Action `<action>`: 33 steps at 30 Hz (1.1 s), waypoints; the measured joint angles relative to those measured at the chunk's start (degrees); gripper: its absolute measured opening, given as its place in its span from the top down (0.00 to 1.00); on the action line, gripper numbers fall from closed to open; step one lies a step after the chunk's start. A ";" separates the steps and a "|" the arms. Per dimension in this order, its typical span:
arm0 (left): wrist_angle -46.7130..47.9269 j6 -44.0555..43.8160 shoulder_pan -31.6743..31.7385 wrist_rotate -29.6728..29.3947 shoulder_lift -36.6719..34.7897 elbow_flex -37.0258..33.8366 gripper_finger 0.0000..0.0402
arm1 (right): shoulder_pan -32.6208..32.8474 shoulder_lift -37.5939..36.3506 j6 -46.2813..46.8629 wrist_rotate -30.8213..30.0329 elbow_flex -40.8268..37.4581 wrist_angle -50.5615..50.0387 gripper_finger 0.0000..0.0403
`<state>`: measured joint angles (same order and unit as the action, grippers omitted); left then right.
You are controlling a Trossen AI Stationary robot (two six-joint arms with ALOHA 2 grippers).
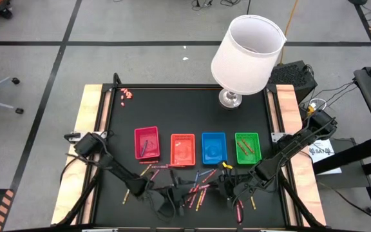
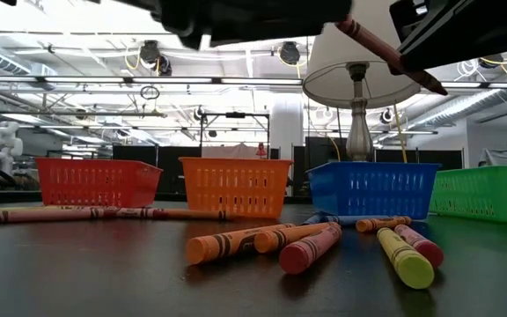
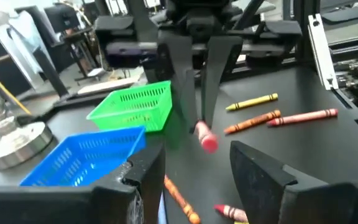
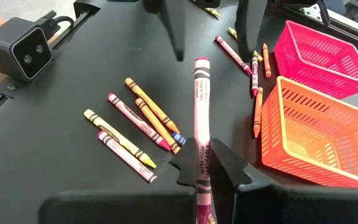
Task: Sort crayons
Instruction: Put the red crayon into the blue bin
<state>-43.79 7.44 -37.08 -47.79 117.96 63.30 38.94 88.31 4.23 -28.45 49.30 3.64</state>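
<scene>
Near edge, table centre: right gripper (image 4: 202,171) pinching red crayon (image 4: 201,112) by its lower end, stick lifted off table, flat end pointing toward left gripper (image 3: 194,165). Left gripper just opposite, fingers spread, nothing between them.

Loose crayons (image 1: 198,183) scattered around both grippers on black mat (image 1: 172,103).

Farther: row of trays, pink tray (image 1: 147,142), orange tray (image 1: 183,149), blue tray (image 1: 214,147), green tray (image 1: 248,147).

Judgement: handover or carry to matching tray in hand. Keep grip firm, stick level, clear tray rim before release.
</scene>
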 joint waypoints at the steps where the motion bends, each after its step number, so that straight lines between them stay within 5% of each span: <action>1: 0.61 0.74 0.00 -0.10 0.52 0.86 0.55 | 0.00 0.00 0.02 0.00 0.00 0.02 0.99; 25: 3.57 -5.39 3.32 5.72 1.63 2.28 0.58 | 0.00 0.00 -0.79 0.00 0.00 1.30 0.99; 33: 16.43 -11.45 0.09 -4.33 1.13 2.28 0.60 | 0.00 -0.02 -1.25 -0.03 0.00 -2.96 0.99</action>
<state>-27.36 -4.01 -36.99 -52.12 119.10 65.58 38.94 88.29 2.98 -28.48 49.30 0.68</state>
